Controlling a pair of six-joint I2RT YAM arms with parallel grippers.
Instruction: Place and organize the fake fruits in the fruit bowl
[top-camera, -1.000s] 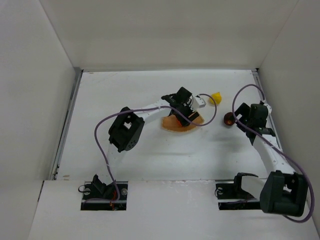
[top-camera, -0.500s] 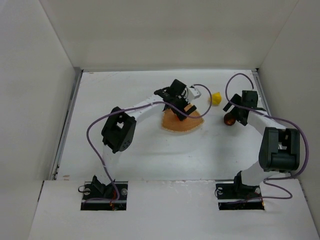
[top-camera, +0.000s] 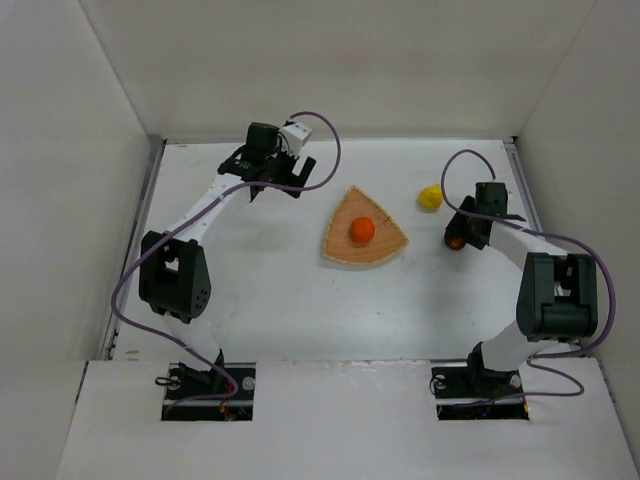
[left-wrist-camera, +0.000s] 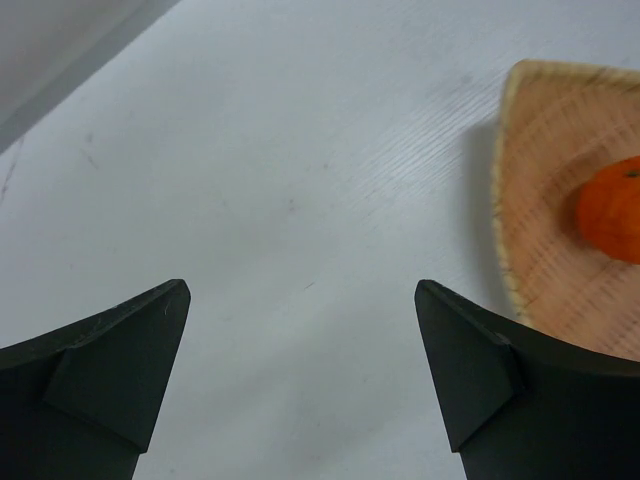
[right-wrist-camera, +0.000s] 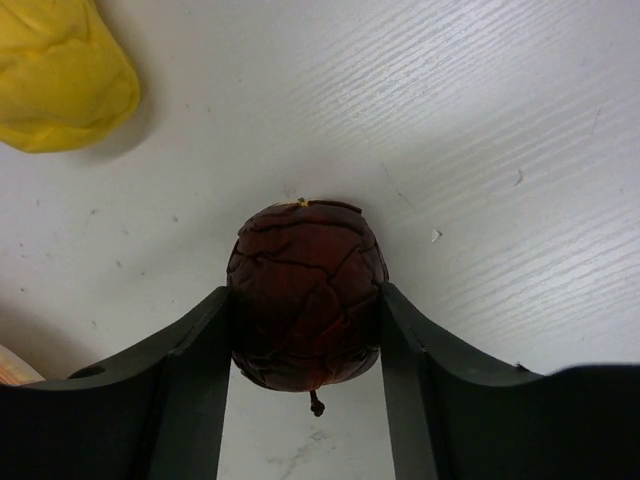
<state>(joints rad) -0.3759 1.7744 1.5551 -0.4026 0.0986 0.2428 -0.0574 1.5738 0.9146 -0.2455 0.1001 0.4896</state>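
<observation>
Right gripper (right-wrist-camera: 305, 335) pinches the cracked dark-red round fruit (right-wrist-camera: 306, 290) snugly between both fingers, well right of the tan woven fan-shaped bowl (top-camera: 340, 248), so a straight lift with steady squeeze should avoid nudging the nearby yellow lemon-like fruit (right-wrist-camera: 60, 75).

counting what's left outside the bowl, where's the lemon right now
Top view: the lemon lies on the table right of the bowl, just beyond the right gripper.
</observation>
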